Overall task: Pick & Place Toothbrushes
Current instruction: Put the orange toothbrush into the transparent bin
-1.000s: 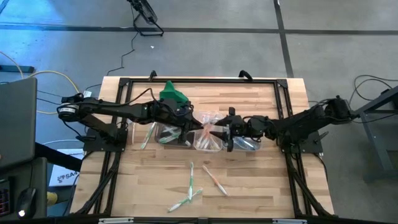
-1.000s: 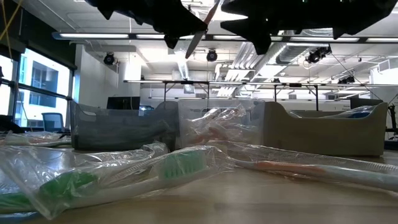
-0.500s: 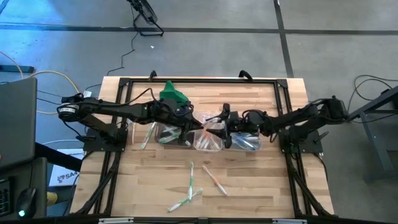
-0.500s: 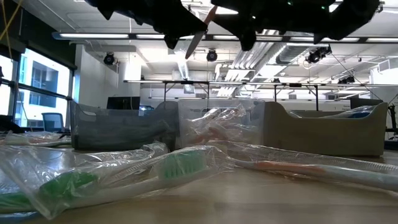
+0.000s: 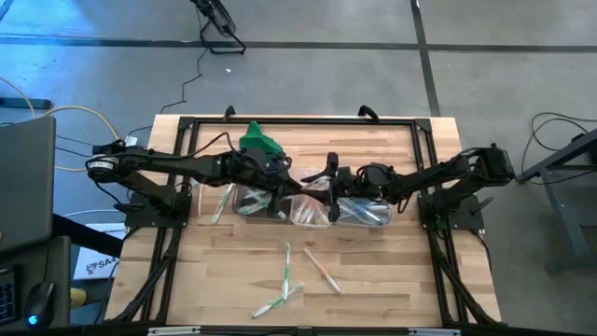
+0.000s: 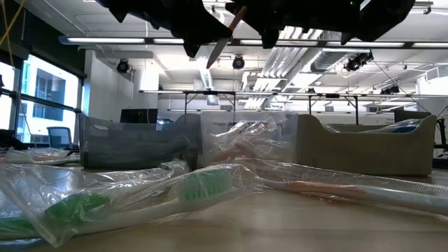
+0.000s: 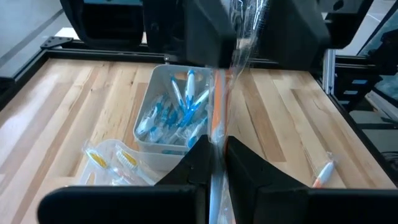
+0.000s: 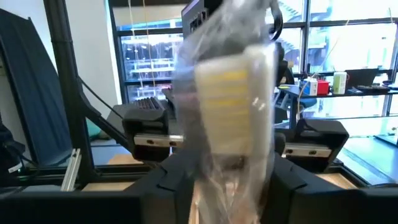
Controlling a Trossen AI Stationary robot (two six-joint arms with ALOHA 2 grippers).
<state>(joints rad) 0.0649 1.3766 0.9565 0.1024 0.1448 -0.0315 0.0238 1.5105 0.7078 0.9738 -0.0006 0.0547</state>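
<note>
Start at your left. One green toothbrush (image 5: pixel 222 201) lies loose on the tabletop (image 5: pixel 392 271), just beside the left tub (image 5: pixel 244 210). There may be a second against it, too small to separate. Behind that tub sits the green lump (image 5: pixel 259 142), which is not your business.

The left claw (image 7: pixel 217 152) hangs above the gap between the left tub and the middle tub (image 5: pixel 308 217). It is pinched narrow on a wrapped orange toothbrush (image 7: pixel 217 118).

This is what the next move turns on. The held brush points away from the left claw toward the right claw (image 5: pixel 328 187), which faces it directly over the middle tub. In the low view its long axis is tilted, neither flat nor upright. Its bristle head sits inside the right claw's reach, wrap and all. Whether the right claw grips it yet, you cannot tell. Both claws are at the brush, so I judge this a hand-over. The left should not let go until the right plainly holds.

Further right is the right tub (image 5: pixel 368 217), filled with blue brushes.

The count is three tubs in a row, one brush in the air, and three loose brushes near the front edge. Two of those are green (image 5: pixel 286 266) (image 5: pixel 280 301) and one is orange (image 5: pixel 323 271), all well apart from both claws.
</note>
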